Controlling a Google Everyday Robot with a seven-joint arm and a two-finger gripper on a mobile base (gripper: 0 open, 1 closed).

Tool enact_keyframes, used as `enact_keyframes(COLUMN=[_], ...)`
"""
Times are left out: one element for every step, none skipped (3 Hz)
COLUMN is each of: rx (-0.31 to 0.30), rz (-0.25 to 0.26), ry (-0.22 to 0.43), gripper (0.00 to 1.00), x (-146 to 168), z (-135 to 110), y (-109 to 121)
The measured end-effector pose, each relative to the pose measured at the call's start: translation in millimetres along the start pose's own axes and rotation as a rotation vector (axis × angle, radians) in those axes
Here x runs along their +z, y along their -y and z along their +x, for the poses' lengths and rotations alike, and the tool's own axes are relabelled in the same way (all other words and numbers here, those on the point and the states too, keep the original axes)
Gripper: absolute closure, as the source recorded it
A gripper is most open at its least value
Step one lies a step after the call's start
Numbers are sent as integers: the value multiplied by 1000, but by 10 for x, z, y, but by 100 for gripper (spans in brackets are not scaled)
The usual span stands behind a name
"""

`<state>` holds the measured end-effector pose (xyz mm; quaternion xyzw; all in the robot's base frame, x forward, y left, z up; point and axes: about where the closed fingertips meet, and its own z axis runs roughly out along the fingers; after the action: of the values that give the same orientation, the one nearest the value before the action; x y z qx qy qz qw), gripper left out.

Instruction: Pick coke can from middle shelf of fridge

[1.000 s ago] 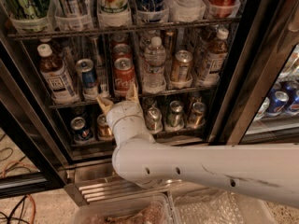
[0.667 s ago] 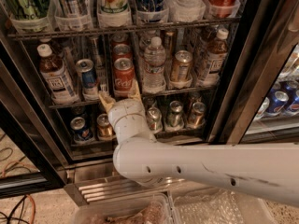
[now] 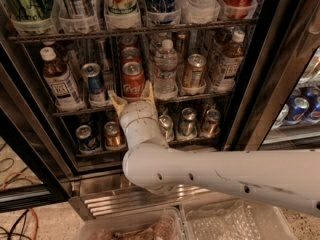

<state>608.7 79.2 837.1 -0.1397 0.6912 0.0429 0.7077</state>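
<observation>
The red Coca-Cola can with the silver top [image 3: 133, 79] stands at the front of the dark wire middle shelf [image 3: 195, 97] of the tall glass-door fridge with black door frames [image 3: 250, 89]. It sits between a blue can [image 3: 94, 81] and a clear plastic water bottle [image 3: 165, 69]. It heads a row of similar red cans running toward the back, so it is the unit that can be reached without disturbing the others. Its long axis is vertical: silver top up, base on the rack, white script facing the open door. The two-finger gripper [image 3: 132, 98] sits at the shelf's front rail, just below and in front of the can, at the end of the white jointed arm [image 3: 225, 174]. The tan fingers [image 3: 118, 103] are spread apart and hold nothing, one tip to either side of the can's base. This spread suits a side grasp across the upright body. The neighbouring containers probably leave narrow clearance for each fingertip.
</observation>
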Motion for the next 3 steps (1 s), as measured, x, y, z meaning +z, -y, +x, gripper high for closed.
enact_keyframes(rx=[21, 28, 8], rz=[-8, -20, -33], ry=[-4, -5, 10], gripper=[31, 31, 31], x=[73, 189, 312], z=[80, 131, 68], y=[-39, -61, -51])
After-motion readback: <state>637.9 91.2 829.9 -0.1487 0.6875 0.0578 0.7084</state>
